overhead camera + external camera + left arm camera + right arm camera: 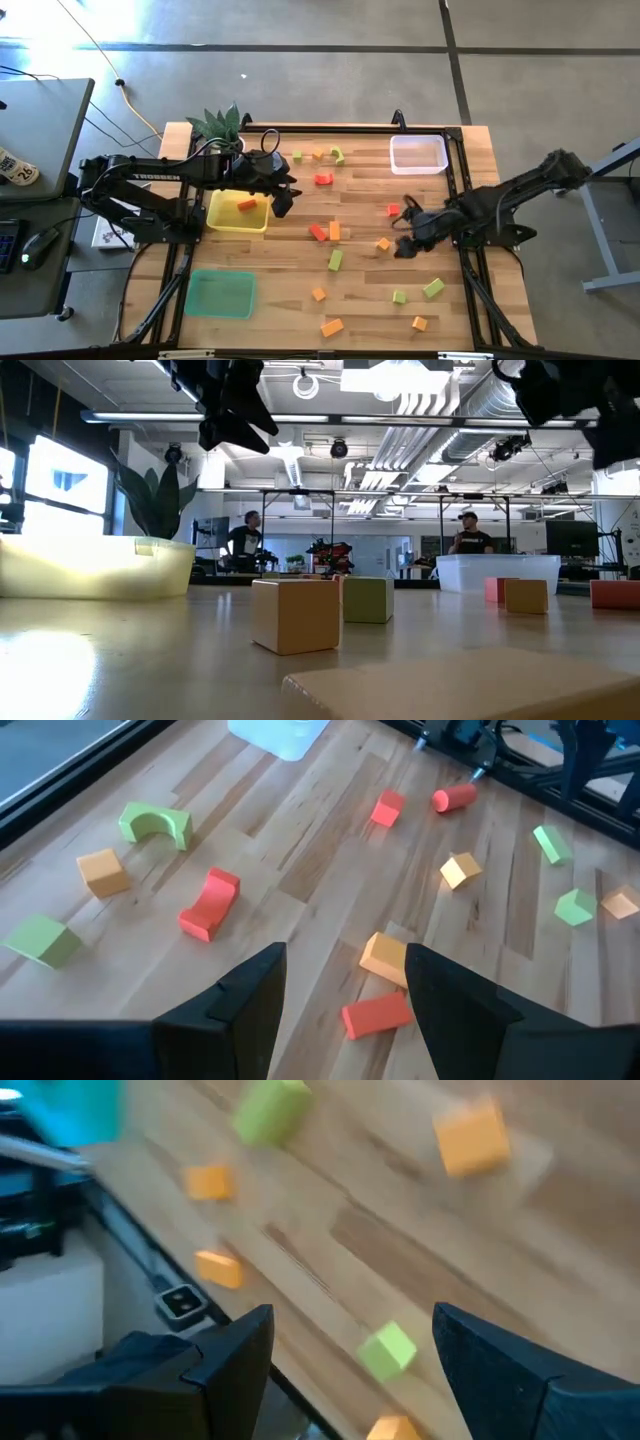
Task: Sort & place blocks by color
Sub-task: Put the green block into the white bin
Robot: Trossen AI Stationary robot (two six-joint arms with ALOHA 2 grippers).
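Observation:
Red, orange and light green blocks lie scattered on the wooden table (290, 270), among them a red arch (210, 903), a red brick (378, 1013) and a green cube (387, 1348). One red block (247, 204) lies in the yellow tray (222, 222). My left gripper (283, 200) hangs open above the table just right of the yellow tray, with nothing between its fingers (345, 960). My right gripper (405, 240) is open over the table's right half, beside an orange block (383, 243), and also holds nothing (350, 1320).
A green tray (220, 293) sits near the front left. A clear tray (418, 153) stands at the far right. A potted plant (220, 125) is at the far left corner. A dark frame rail (462, 200) runs along the table's right side.

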